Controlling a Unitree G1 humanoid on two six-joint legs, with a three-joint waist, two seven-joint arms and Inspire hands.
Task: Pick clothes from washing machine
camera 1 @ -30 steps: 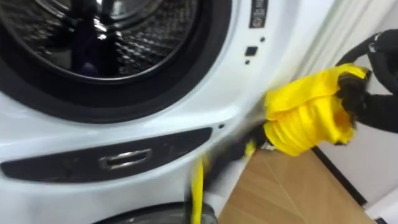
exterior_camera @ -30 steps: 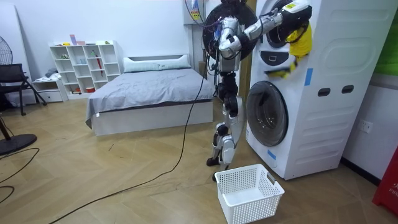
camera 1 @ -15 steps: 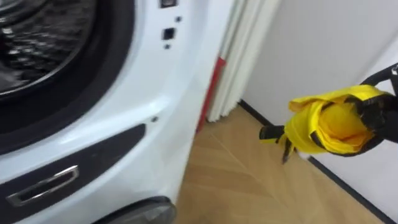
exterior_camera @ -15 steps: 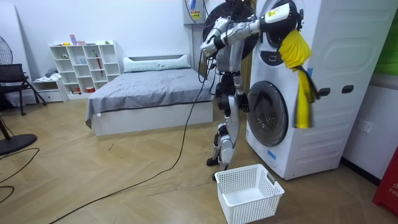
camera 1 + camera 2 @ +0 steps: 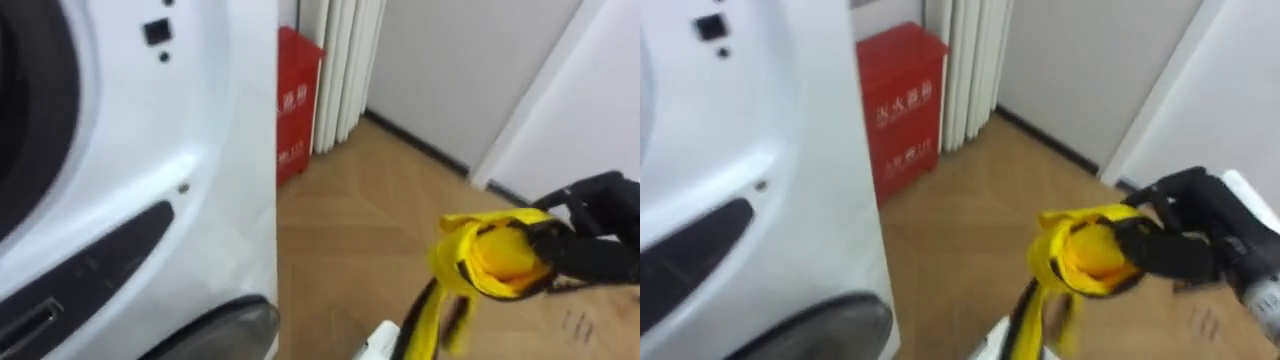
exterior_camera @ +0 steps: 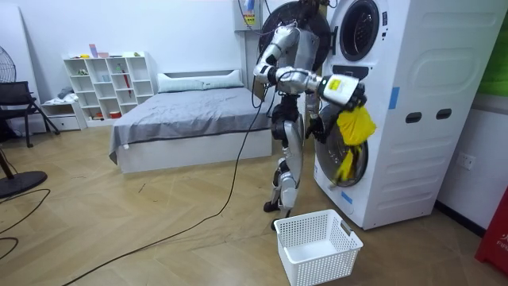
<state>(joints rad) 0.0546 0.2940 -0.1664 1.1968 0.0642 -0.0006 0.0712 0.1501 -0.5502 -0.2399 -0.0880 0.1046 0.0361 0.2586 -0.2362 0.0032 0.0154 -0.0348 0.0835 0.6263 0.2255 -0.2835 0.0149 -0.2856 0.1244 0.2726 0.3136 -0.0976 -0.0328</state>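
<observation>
A yellow garment is bunched in my right hand, whose dark fingers curl round it; a strip of the cloth hangs down from the bunch. The hand is out in the air, right of the stacked white washing machine and above the wooden floor. In the room view the garment hangs in front of the lower machine's door, below the open upper drum. I stand facing the machines. My left hand hangs low by my hip.
A white laundry basket stands on the floor before the machines, by my feet. A red box sits against the wall past the machine's corner, beside white curtains. A bed and shelves fill the far side of the room.
My right hand has carried the yellow garment out and down from the upper drum to the height of the lower door. My view has swung right, off the drum.
</observation>
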